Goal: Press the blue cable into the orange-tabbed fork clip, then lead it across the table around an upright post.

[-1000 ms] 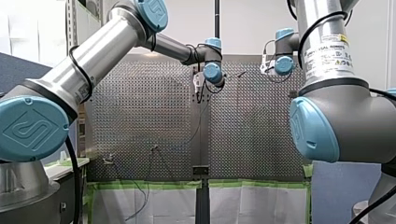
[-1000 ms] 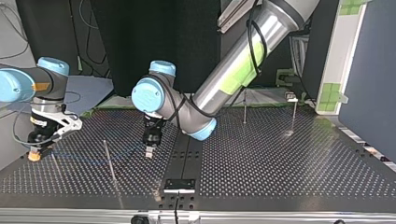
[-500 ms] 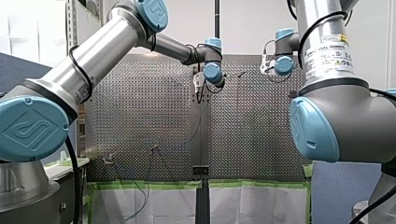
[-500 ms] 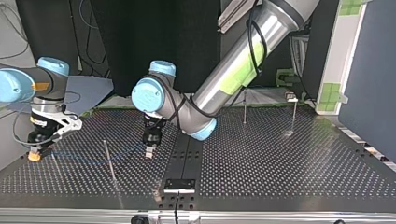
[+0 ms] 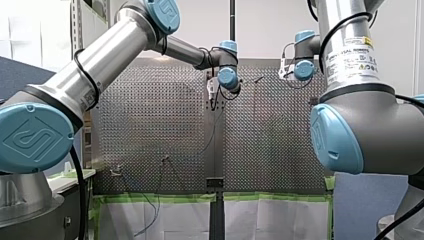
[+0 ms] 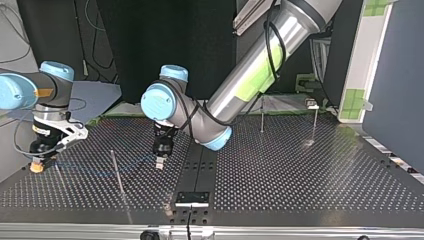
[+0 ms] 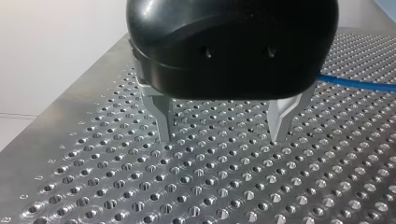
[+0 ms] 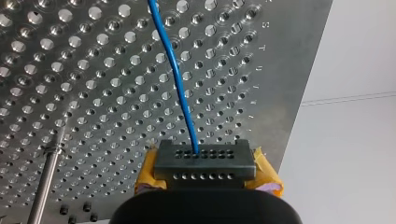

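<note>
In the right wrist view the blue cable runs over the perforated table and ends in the middle of the black fingertip block, with yellow pads either side. My right gripper is shut on it. In the top view that gripper stands at the left edge with an orange piece under it; I cannot tell if this is the clip's tab. My left gripper is open just above the table, with nothing between its metal fingers. The cable passes behind it.
A thin upright post stands between the two grippers in the top view; the same post rises beside my right gripper. Two more posts stand at the far right of that view. A black bracket sits at the near edge.
</note>
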